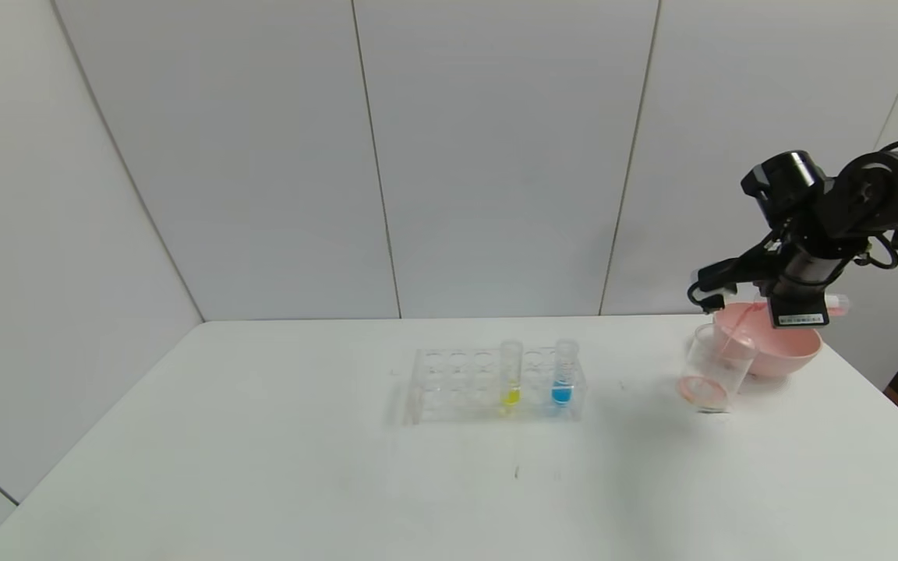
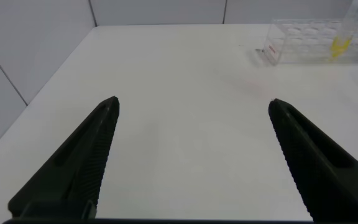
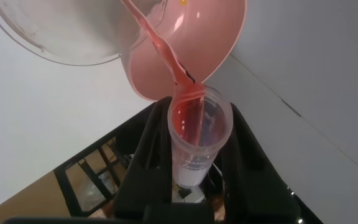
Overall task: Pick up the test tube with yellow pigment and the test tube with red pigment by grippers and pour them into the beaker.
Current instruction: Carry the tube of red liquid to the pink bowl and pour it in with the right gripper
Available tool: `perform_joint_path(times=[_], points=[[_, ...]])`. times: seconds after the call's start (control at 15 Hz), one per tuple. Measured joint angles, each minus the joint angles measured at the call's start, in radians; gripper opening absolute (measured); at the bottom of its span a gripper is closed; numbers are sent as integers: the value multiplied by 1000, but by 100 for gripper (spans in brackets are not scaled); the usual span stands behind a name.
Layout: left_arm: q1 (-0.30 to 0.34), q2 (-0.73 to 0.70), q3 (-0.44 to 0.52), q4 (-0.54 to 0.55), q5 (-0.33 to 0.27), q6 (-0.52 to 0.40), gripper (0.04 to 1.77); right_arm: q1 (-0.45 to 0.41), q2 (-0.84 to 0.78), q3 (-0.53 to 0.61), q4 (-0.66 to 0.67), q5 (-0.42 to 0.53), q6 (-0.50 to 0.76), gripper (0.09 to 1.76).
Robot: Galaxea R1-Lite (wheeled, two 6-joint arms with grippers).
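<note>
My right gripper is shut on the test tube with red pigment and holds it tipped above the beaker. A thin red stream falls into the beaker, and red liquid lies at its base. In the right wrist view the tube sits between the gripper's fingers, and the stream runs to the beaker. The test tube with yellow pigment stands in the clear rack. My left gripper is open and empty over bare table, away from the rack.
A blue-liquid tube stands in the rack right of the yellow one. A pink bowl sits just behind the beaker, near the table's right edge. The table is white, with walls behind and to the left.
</note>
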Motion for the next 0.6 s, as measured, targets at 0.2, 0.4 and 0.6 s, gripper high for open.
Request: perform_joint_path(times=[0.2,0.4,0.6], points=[[0,0,0,0,0,0,172,16,8,0,-1,-45,0,51],[0,0,0,0,0,0,172,34,13,0,-3,-105,1,51],[0,0,0,0,0,0,172,59,14,0,-5,-178,3,51]])
